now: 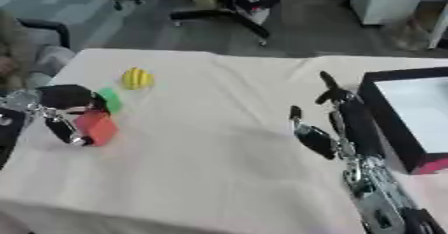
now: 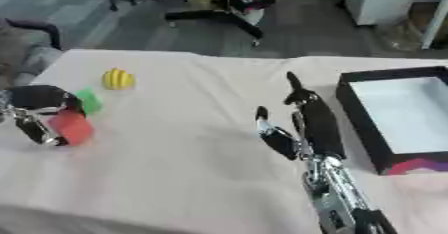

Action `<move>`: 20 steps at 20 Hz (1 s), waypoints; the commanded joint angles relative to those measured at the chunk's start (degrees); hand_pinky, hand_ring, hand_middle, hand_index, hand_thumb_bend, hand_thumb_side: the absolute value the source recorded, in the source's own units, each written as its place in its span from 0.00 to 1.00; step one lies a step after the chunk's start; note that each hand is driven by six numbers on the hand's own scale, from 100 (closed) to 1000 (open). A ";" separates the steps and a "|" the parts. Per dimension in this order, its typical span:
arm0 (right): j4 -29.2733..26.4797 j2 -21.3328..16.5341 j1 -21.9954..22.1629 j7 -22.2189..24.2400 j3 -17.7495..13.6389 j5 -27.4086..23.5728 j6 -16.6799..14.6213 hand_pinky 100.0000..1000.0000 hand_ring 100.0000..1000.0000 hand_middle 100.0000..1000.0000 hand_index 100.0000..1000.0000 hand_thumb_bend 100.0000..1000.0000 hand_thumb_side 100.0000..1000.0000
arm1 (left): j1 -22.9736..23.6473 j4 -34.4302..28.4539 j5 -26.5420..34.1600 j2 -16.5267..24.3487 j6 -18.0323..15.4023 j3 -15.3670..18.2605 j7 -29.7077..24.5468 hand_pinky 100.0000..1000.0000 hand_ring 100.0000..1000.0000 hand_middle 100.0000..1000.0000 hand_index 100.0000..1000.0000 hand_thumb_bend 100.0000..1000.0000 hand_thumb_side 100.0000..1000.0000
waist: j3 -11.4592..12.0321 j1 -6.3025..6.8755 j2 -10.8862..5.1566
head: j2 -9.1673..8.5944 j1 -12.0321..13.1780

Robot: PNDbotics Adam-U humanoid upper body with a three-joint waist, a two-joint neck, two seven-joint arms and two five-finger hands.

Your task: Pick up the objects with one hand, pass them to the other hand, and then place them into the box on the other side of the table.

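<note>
Red block (image 1: 96, 126): left eye view, held in the curled fingers of the left hand (image 1: 66, 109), just above the cloth-covered table (image 1: 210, 143); green piece (image 1: 109, 99) just beyond that hand, yellow ball (image 1: 136, 78) farther off.

Right eye view: right hand (image 2: 302, 123) open, fingers partly bent, hand nearly level, well to the block's right; box (image 2: 398, 115) just right of it.

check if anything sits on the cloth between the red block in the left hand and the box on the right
Only the right hand stands between them, open and nearly level beside the box, placed to receive. The left hand is curled round the red block; the cloth between shows nothing else.
</note>
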 commanded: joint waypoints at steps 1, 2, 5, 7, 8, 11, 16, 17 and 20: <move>-1.25 0.27 -0.94 0.88 0.29 1.21 -0.02 0.34 0.78 0.54 1.00 0.16 0.45 | -3.26 -4.65 8.72 1.60 1.84 1.75 -0.90 0.67 0.39 0.36 0.46 0.08 0.17 | 0.18 -0.20 -0.33 | 0.31 -1.93; -1.35 0.33 -1.04 1.37 0.47 1.81 0.00 0.35 0.78 0.55 1.00 0.16 0.45 | -4.58 -6.07 12.01 0.13 2.33 1.69 -1.84 0.66 0.38 0.36 0.45 0.13 0.16 | 0.26 -0.36 -0.33 | 0.31 -2.66; -1.98 0.56 -1.41 2.98 0.91 3.75 0.05 0.36 0.78 0.56 1.00 0.16 0.44 | -7.74 -8.83 24.38 -6.00 3.52 0.76 -6.15 0.65 0.39 0.37 0.45 0.24 0.13 | 0.35 -0.92 -0.20 | 0.31 -4.72; -2.53 0.71 -1.91 4.38 1.29 5.56 0.04 0.38 0.78 0.57 1.00 0.17 0.44 | -9.18 -10.76 33.89 -11.36 4.97 -0.09 -10.11 0.64 0.39 0.38 0.45 0.33 0.08 | 0.14 -1.47 0.02 | 0.31 -5.93; -2.87 0.79 -2.19 5.20 1.50 6.68 -0.02 0.40 0.79 0.58 1.00 0.18 0.43 | -9.72 -11.70 38.66 -13.79 6.08 -0.67 -12.47 0.63 0.40 0.39 0.45 0.39 0.06 | -0.02 -1.74 0.14 | 0.31 -6.30; -3.88 0.99 -2.95 8.15 2.13 10.89 -0.33 0.43 0.80 0.61 1.00 0.20 0.43 | -10.79 -14.54 51.58 -19.83 10.12 -2.32 -19.19 0.62 0.40 0.39 0.45 0.48 0.05 | -0.37 -2.23 0.41 | 0.31 -7.01; -4.43 1.18 -3.98 13.56 2.96 18.50 -0.84 0.57 0.82 0.68 0.98 0.25 0.41 | -11.61 -18.18 66.70 -26.15 18.14 -5.31 -26.23 0.62 0.41 0.40 0.46 0.62 0.01 | -0.68 -2.53 0.63 | 0.31 -8.67; -4.51 1.22 -4.07 14.59 3.02 20.27 -1.01 0.59 0.82 0.69 0.98 0.26 0.41 | -11.72 -18.64 69.17 -26.83 19.68 -6.20 -27.40 0.62 0.41 0.40 0.46 0.63 0.01 | -0.71 -2.53 0.64 | 0.31 -9.05; -4.35 1.25 -4.37 17.83 3.37 25.25 -1.66 0.77 0.84 0.77 0.96 0.30 0.41 | -11.77 -19.86 74.66 -27.60 23.44 -8.92 -31.25 0.62 0.42 0.41 0.46 0.67 0.01 | -0.76 -2.48 0.61 | 0.31 -10.00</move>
